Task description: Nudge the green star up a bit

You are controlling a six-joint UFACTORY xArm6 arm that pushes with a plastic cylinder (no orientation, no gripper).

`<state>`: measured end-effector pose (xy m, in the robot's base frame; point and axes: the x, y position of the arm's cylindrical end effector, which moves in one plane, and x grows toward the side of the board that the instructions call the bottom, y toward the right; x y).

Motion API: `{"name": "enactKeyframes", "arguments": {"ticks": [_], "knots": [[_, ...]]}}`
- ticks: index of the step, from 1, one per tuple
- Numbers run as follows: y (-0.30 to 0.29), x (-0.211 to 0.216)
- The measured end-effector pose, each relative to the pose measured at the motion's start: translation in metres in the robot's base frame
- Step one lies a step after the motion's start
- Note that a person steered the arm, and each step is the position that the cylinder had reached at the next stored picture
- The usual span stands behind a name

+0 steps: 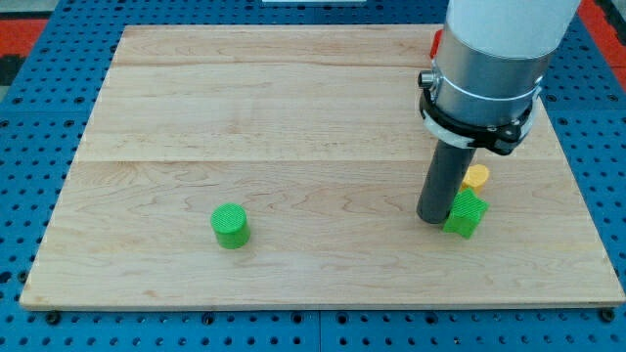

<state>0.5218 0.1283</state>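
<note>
The green star (467,213) lies on the wooden board (293,117) at the view's lower right. My tip (434,219) rests on the board right against the star's left side, touching or almost touching it. A yellow block (476,177) sits just above the star, partly hidden behind the rod. A green cylinder (231,226) stands at the view's lower left of centre, far from my tip.
A red block (438,43) peeks out at the view's upper right, mostly hidden behind the arm's grey body (489,68). The board sits on a blue pegboard surface (29,147). The board's right edge is well away from the star.
</note>
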Motion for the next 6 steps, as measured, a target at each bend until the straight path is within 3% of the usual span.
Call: {"name": "enactKeyframes", "arguments": {"ticks": [3,4,5,6], "knots": [[0.014,0.009],[0.034,0.063],[0.108,0.045],[0.092,0.016]]}}
